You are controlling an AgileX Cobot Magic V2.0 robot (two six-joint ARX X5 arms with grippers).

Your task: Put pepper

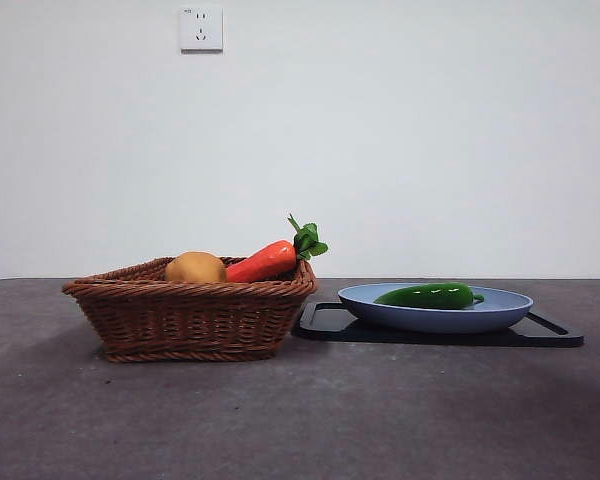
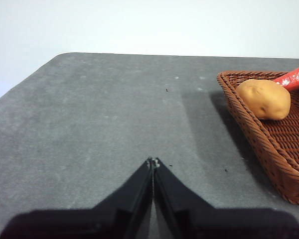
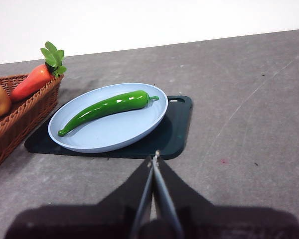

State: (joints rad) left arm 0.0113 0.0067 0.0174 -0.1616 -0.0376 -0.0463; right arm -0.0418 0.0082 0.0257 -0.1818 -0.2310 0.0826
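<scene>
The glossy dark-green pepper [image 1: 427, 295] lies on a pale blue plate [image 1: 500, 312] that rests on a black tray [image 1: 555, 335], right of the basket. In the right wrist view the pepper [image 3: 107, 110] lies lengthwise across the plate [image 3: 139, 130]. My right gripper [image 3: 154, 160] is shut and empty, a short way back from the tray's near edge. My left gripper [image 2: 152, 163] is shut and empty over bare table, left of the wicker basket [image 2: 269, 144]. Neither gripper shows in the front view.
The wicker basket [image 1: 185, 315] stands left of the plate and holds a potato [image 1: 195, 267] and an orange-red carrot [image 1: 265, 261] with a leafy top leaning over its rim. The grey table [image 1: 300, 420] runs to a white wall with a socket [image 1: 201, 28].
</scene>
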